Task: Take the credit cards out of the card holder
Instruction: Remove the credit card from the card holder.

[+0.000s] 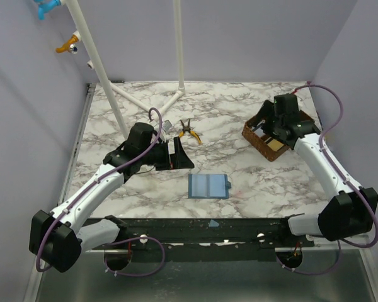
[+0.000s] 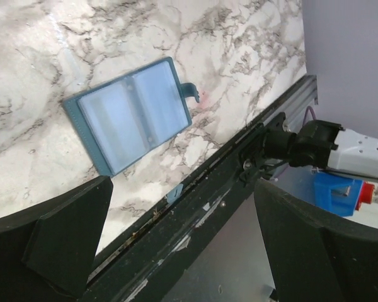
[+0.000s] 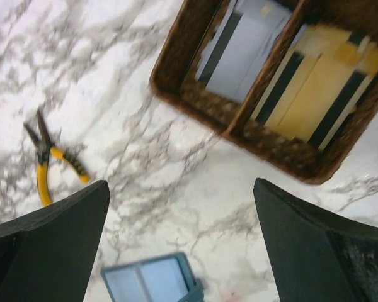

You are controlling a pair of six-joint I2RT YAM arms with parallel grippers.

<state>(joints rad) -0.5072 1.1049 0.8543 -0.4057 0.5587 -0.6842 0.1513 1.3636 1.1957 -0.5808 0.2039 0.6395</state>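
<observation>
Two claws, both spread wide with nothing in them, so we're not mid-grab on anything. The left claw [image 2: 183, 189] hangs well above the middle of the marble table [image 1: 227, 113], looking down at the card holder [image 2: 131, 116]. It's near the holder but not touching it. The holder lies open and flat near the front edge of the table, between the two arms, pale blue inside up, its little tab pointing toward the right arm's side.

The right claw [image 3: 181, 189] hovers well away at the far right, above the brown tray [image 3: 264, 148]. In its wrist view we see a grey card [image 3: 246, 47] with a dark stripe in one compartment and yellow cards [image 3: 321, 88] with dark stripes in the other. The pliers [image 3: 47, 167] lie off by themselves, far side of the holder.

Our read is that we're at the tail end, at or right after the drop-off step. The holder's pockets look empty from here, but they're frosted, so we can't rule out a card tucked inside.

Next move, as we see it, is to bring the right claw back over the holder and check. If a card is in there, the left claw needs to pin the holder flat. The right one then narrows onto the card's edge and slides it out sideways, not up.
</observation>
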